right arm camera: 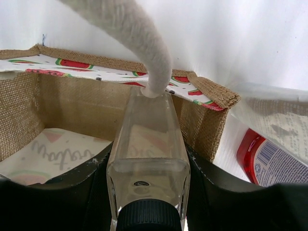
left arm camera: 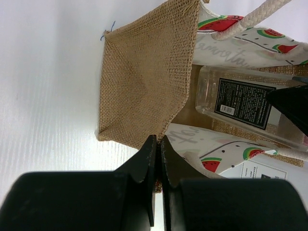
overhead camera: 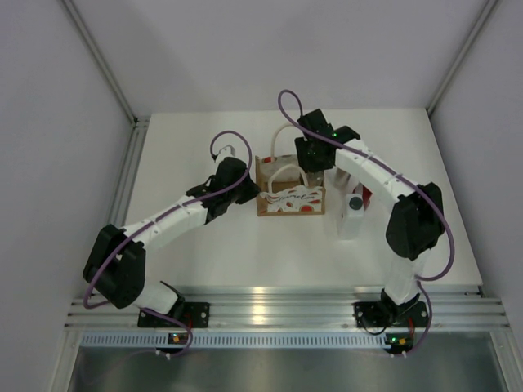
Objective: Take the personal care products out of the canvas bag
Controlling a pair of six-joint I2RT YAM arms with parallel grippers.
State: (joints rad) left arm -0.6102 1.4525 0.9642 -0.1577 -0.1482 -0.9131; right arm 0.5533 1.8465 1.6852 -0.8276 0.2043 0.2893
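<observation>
The canvas bag (overhead camera: 290, 198) stands mid-table, its watermelon front facing the arms. My left gripper (overhead camera: 248, 189) is shut on the bag's left burlap rim, seen up close in the left wrist view (left arm camera: 158, 144). My right gripper (overhead camera: 314, 159) is over the bag's open top, shut on a clear square bottle with a dark ribbed cap (right arm camera: 148, 159). The bottle's far end points down into the bag (right arm camera: 62, 103). The same bottle, with a black label, shows inside the bag in the left wrist view (left arm camera: 240, 103). A white bottle with a dark cap (overhead camera: 353, 216) and a red bottle (right arm camera: 262, 161) lie on the table right of the bag.
A cream rope handle (right arm camera: 139, 38) arches over the held bottle's far end. A whitish printed container (right arm camera: 276, 113) lies just above the red bottle, close to the bag's right wall. White walls close in the table at the back and sides; an aluminium rail (overhead camera: 270, 310) runs along the near edge.
</observation>
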